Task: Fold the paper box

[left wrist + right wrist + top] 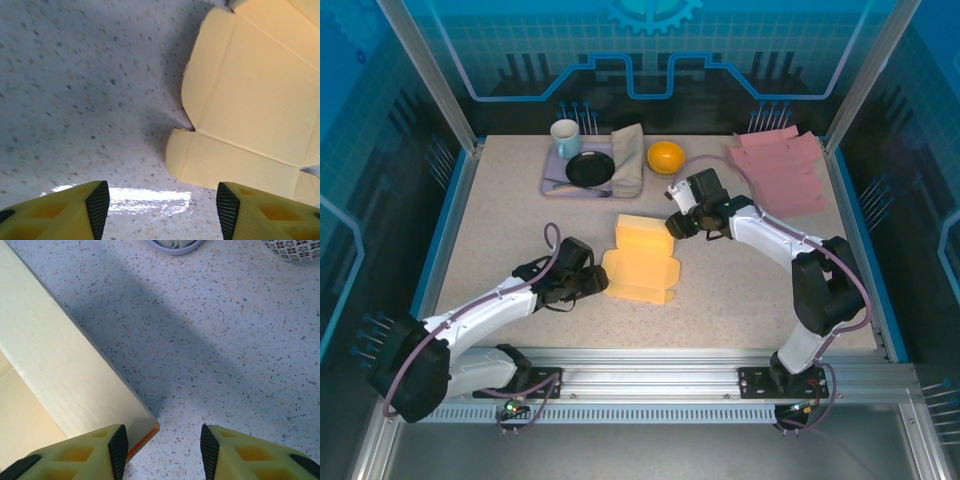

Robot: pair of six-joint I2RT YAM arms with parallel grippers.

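Observation:
The yellow paper box lies partly folded in the middle of the table, its back panel raised and its front flaps flat. My left gripper sits low at the box's left edge. In the left wrist view it stands open over bare table, and a rounded side flap of the box lies just ahead and to the right. My right gripper is at the raised panel's right end. It is open, with the corner of the upright box wall beside its left finger.
At the back of the table a grey tray holds a light blue mug, a black plate and a folded cloth. An orange bowl stands beside it. Pink paper sheets lie at the back right.

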